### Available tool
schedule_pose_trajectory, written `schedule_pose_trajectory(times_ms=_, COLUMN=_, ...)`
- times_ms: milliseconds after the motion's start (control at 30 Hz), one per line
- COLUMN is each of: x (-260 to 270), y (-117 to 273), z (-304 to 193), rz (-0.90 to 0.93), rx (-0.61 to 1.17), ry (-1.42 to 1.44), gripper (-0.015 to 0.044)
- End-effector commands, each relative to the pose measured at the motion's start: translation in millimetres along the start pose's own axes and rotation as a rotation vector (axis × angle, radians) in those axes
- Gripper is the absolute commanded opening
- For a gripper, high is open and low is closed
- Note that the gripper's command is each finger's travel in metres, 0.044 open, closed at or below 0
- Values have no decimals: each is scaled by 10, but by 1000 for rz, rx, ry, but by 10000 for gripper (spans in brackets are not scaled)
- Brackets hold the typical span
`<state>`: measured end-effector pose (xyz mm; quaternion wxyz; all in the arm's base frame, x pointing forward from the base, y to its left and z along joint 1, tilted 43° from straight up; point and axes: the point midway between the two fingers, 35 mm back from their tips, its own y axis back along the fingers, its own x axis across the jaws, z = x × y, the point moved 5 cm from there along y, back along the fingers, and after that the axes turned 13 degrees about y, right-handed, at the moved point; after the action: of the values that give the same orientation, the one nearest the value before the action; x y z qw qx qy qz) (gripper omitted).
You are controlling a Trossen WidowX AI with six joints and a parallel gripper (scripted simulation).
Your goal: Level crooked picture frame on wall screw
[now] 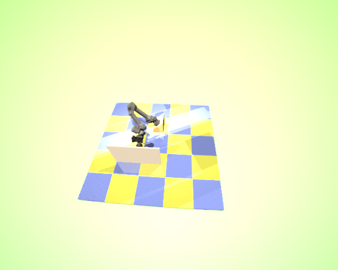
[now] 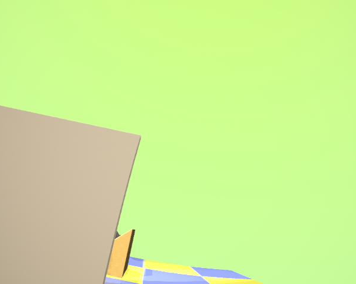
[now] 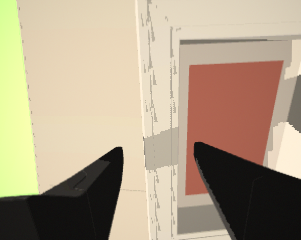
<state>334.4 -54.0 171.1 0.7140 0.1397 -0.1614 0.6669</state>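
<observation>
The pale picture frame (image 3: 160, 110) fills the middle and right of the wrist view, around a red picture (image 3: 230, 115). It hangs in front of the beige wall (image 3: 85, 100); how level it is, I cannot tell from this close. My gripper (image 3: 158, 146) (image 1: 158, 124) is open. Its two black fingertips stand on either side of the frame's left bar, one over the wall and one over the picture area. Clear gaps show between the fingertips and the bar. The screw and the notched strip are hidden. In the top view the frame cannot be made out.
An upright thin panel (image 1: 163, 123) stands edge-on before the arm, with an orange face (image 2: 119, 257) in the exterior view. A large beige board (image 1: 136, 155) (image 2: 58, 189) stands beside the arm and blocks much of the exterior view. The floor is checkered blue and yellow.
</observation>
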Motion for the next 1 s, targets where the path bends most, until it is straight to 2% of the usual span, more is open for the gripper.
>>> schedule_pose_trajectory(times_ms=0, x=-3, y=-3, z=3, rz=-2, rx=-2, ry=-5, gripper=155)
schedule_pose_trajectory(times_ms=100, x=-3, y=-3, z=3, rz=-2, rx=-2, ry=-5, gripper=76)
schedule_pose_trajectory(times_ms=333, x=-3, y=-3, z=3, rz=-2, rx=-2, ry=-5, gripper=30)
schedule_pose_trajectory(times_ms=367, x=-3, y=-3, z=3, rz=-2, rx=-2, ry=-5, gripper=3)
schedule_pose_trajectory(times_ms=967, x=27, y=-1, z=7, rz=-2, rx=-2, ry=-5, gripper=0)
